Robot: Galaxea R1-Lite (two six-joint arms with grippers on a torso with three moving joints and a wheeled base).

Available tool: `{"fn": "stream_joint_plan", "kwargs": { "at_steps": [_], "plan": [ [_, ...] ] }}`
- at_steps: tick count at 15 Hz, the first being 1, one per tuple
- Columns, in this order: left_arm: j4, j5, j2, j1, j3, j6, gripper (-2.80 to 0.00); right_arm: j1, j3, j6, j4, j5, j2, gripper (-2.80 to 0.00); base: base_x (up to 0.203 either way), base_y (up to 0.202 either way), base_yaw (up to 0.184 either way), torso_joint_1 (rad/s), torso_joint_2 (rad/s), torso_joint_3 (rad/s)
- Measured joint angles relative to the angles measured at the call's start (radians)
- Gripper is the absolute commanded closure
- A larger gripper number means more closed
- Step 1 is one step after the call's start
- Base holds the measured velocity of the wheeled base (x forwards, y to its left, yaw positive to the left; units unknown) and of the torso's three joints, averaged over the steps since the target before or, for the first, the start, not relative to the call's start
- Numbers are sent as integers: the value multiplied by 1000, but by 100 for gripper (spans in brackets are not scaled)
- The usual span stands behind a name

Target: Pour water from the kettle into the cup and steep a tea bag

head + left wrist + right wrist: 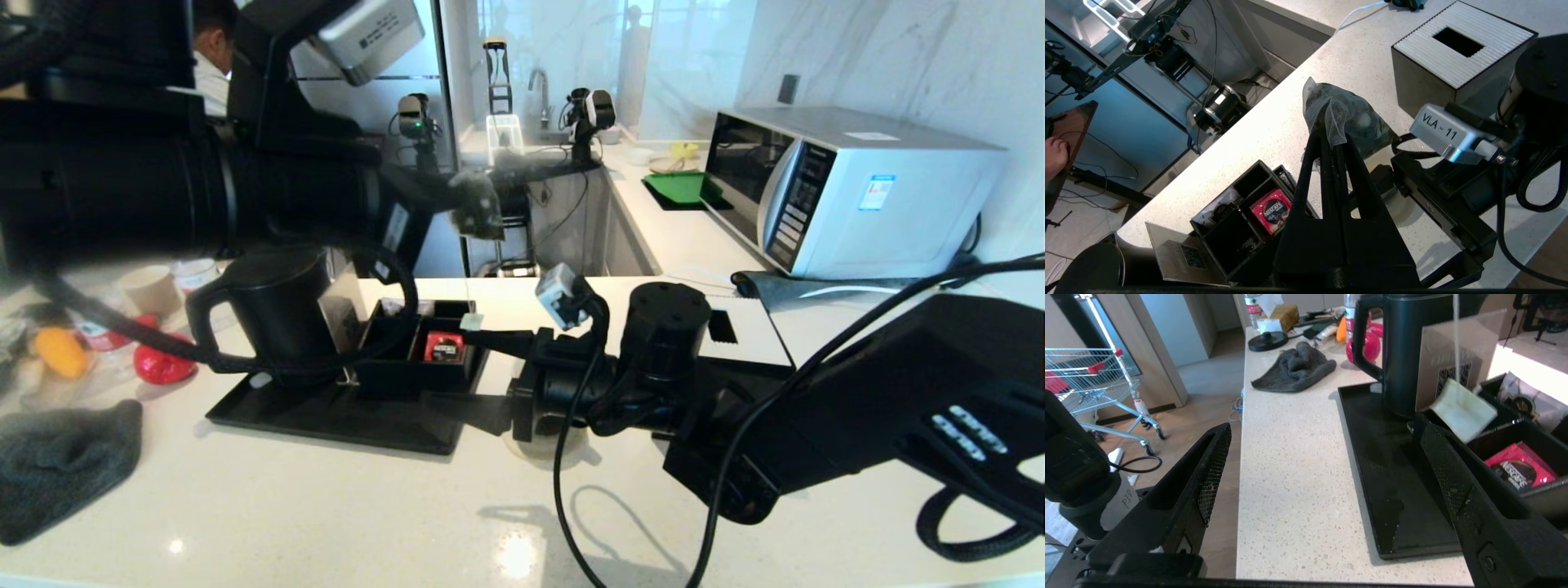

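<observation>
A dark grey cloth (65, 465) lies at the left of the pale speckled surface (326, 523). Behind it, at the surface's far left, stand a beige paper cup (151, 287), an orange item (59, 351) and a red item (163, 367).

The kettle (282, 314) stands upright at the back left of a black tray (326, 416), loop handle turned to the left, flat lid on. Just right of it, on the same tray, sits a black compartment box (416, 347); one compartment holds a red-wrapped sachet (443, 346).

The left claw (1333, 136) is held high above the surface, over the zone between the box and the right arm. Its fingers are pressed together, clamped on the top of the tea bag (1345, 118). The pouch hangs clear of the surface. Its pale thread drops from the pouch, and the small paper tag (471, 321) at the end hangs just above the box.

The right claw (1327, 453) reaches in low over the surface toward the tray, pointing at the kettle. Its fingers (1212, 469) stand wide apart and hold nothing; in the right wrist view the tag (1462, 409) hangs just beside the tip of one finger.

To the right stands a ribbed box with a rectangular slot (1457, 45). A microwave (849, 192) stands at the far right rear.

The cup is identifiable in the head view.
</observation>
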Motion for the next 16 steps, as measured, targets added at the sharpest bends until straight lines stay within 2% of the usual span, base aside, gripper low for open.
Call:
{"fn": "stream_joint_plan", "kwargs": {
  "at_steps": [5, 12, 16],
  "plan": [
    [2, 0, -6, -1, 2, 1, 0, -6, -13, 2, 0, -3, 31, -280, 0, 0, 0, 0, 0, 0],
    [4, 0, -17, 0, 9, 1, 0, -30, -129, 39, 12, -12, 58, -280, 0, 0, 0, 0, 0, 0],
    [5, 0, -17, -2, 10, 1, 0, -41, -141, 39, 7, -13, 58, -280, 0, 0, 0, 0, 0, 0]
  ]
}}
